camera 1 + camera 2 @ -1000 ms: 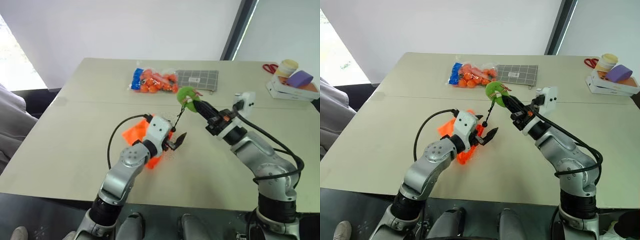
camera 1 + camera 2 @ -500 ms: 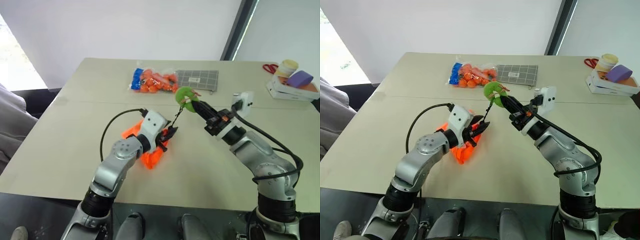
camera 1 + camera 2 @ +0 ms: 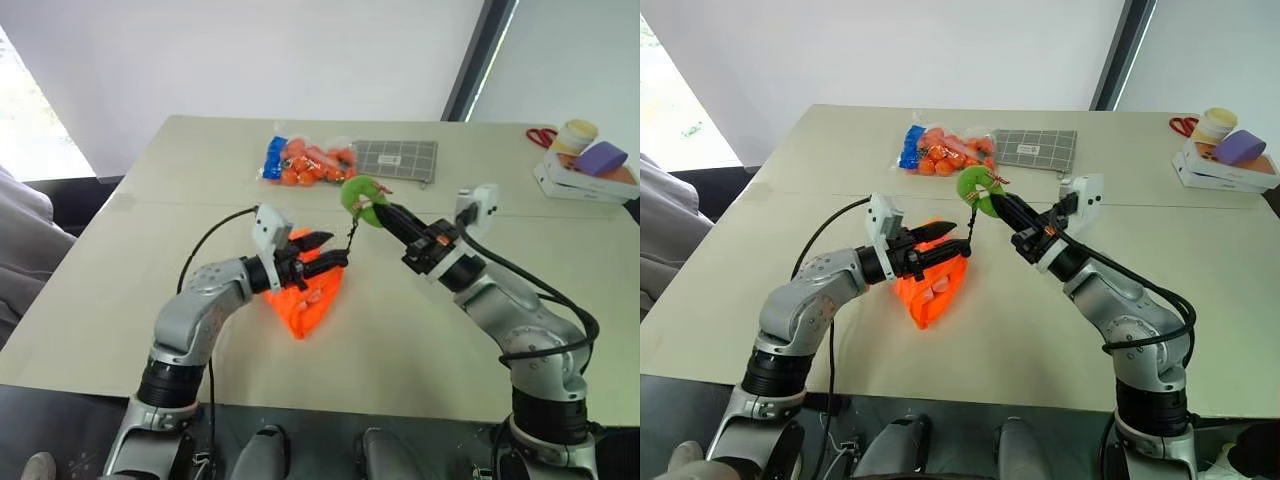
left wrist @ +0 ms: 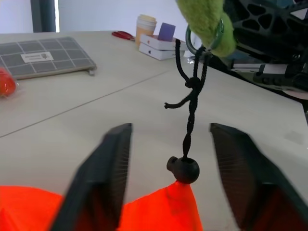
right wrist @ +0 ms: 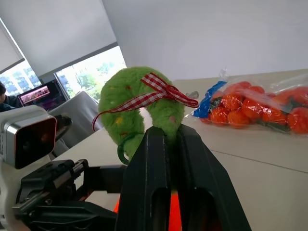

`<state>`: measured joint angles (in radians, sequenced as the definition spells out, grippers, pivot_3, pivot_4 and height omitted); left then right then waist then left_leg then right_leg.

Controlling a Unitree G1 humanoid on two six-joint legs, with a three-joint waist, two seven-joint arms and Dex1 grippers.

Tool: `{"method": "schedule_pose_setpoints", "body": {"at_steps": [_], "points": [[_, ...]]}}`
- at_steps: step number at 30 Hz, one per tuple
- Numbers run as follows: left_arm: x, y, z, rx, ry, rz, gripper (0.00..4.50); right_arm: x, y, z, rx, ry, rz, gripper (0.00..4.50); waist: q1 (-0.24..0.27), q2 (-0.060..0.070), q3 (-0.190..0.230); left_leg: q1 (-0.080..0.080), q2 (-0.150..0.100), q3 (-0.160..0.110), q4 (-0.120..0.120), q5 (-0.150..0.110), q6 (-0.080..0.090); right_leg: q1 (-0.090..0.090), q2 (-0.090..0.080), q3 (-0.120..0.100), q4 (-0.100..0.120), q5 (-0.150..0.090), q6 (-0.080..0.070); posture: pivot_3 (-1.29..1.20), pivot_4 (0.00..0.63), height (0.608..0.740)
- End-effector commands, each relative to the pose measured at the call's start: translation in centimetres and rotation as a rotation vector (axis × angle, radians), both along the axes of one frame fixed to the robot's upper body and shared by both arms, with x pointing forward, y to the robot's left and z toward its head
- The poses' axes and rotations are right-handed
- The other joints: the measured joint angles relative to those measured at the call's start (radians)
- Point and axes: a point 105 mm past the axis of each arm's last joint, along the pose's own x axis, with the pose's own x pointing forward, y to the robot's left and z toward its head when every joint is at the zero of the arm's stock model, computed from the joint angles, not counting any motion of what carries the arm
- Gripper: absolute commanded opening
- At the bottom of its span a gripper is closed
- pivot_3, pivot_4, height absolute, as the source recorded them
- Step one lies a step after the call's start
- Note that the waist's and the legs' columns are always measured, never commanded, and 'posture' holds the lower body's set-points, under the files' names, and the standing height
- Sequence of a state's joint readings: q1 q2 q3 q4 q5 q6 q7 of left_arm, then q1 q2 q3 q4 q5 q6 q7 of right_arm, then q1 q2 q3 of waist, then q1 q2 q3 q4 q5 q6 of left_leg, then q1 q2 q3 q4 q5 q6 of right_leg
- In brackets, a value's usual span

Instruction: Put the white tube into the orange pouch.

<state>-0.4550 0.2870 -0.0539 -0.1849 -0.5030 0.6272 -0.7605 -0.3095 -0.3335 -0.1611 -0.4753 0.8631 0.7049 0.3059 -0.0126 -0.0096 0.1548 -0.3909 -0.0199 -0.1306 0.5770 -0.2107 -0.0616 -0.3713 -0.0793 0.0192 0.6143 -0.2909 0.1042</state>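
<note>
One orange pouch, one green plush ring (right fingers pinching it).

I'm working in an office-like room, pale meeting table, blinds over big windows, monitor, office chair

Legible text: none. Grey checked mat, far side of table: one small white label, its print too small to read.
</note>
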Motion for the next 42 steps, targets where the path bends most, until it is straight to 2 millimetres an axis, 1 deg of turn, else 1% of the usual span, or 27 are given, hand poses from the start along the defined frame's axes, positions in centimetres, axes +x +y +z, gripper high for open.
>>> {"method": "schedule_pose_setpoints", "body": {"at_steps": [1,5,8,14,18,22,25,36,42], "points": [[-0.1,0.7,0.5,-0.063,0.045,-0.055,4.45,-0.5,0.2,0.9,-0.005,-0.062,0.002,0.0,0.0,0.0,0.0,0.0,0.0,0.0,0.0,0.0,0.0,0.0,0.0,0.0,0.0,0.0,0.0,0.0,0.15,0.724],[0.7,1.8,0.2,-0.124,0.141,-0.098,4.45,-0.3,0.4,0.8,-0.015,-0.072,-0.01,0.0,-0.002,0.0,0.0,0.0,0.0,0.0,0.0,0.0,0.0,0.0,0.0,0.0,0.001,0.0,0.0,0.0,0.15,0.724],[0.6,1.9,-0.6,-0.057,0.151,-0.169,4.45,-0.2,0.5,0.8,-0.023,-0.081,-0.016,0.0,-0.002,0.0,0.0,0.0,0.0,0.0,0.0,0.0,0.0,-0.001,0.0,0.0,0.001,0.0,0.0,0.0,0.15,0.724],[1.3,1.1,-1.0,-0.035,0.158,-0.224,4.45,-0.2,1.0,0.5,-0.034,-0.092,-0.012,0.0,0.0,0.0,0.0,0.0,0.0,0.0,0.0,0.0,0.0,0.0,0.0,0.0,0.0,0.0,0.0,0.0,0.15,0.724],[0.5,-0.6,-1.6,0.013,0.151,-0.325,4.45,-0.2,1.1,0.5,-0.037,-0.102,-0.015,0.0,0.0,0.0,0.0,0.0,0.0,0.0,0.0,0.0,0.0,0.0,0.0,0.0,0.0,0.0,0.0,0.0,0.15,0.724],[0.5,-0.9,-1.5,0.002,0.171,-0.363,4.45,-0.2,1.3,0.4,-0.039,-0.104,-0.01,0.0,-0.004,0.0,0.0,0.0,0.0,0.0,0.0,0.0,0.0,-0.001,0.0,0.0,0.001,0.0,0.0,0.0,0.15,0.724],[0.6,-1.1,-1.8,0.025,0.179,-0.388,4.45,-0.2,1.3,0.3,-0.043,-0.104,-0.002,0.0,-0.002,0.0,0.0,0.0,0.0,0.0,0.0,0.0,0.0,-0.001,0.0,0.0,0.001,0.0,0.0,0.0,0.15,0.724],[1.0,-2.2,-1.7,0.019,0.178,-0.43,4.45,-0.5,1.6,0.2,-0.046,-0.102,0.012,0.0,-0.002,0.0,0.0,0.0,0.0,0.0,0.0,0.0,0.0,0.0,0.0,0.0,0.001,0.001,0.002,0.0,0.15,0.724],[0.9,-2.4,-2.0,0.055,0.177,-0.464,4.45,-0.6,1.6,0.1,-0.047,-0.1,0.012,0.0,-0.002,0.0,0.0,0.0,0.0,0.0,0.0,0.0,0.0,-0.001,0.0,0.0,0.001,0.001,0.002,0.0,0.15,0.724]]}}
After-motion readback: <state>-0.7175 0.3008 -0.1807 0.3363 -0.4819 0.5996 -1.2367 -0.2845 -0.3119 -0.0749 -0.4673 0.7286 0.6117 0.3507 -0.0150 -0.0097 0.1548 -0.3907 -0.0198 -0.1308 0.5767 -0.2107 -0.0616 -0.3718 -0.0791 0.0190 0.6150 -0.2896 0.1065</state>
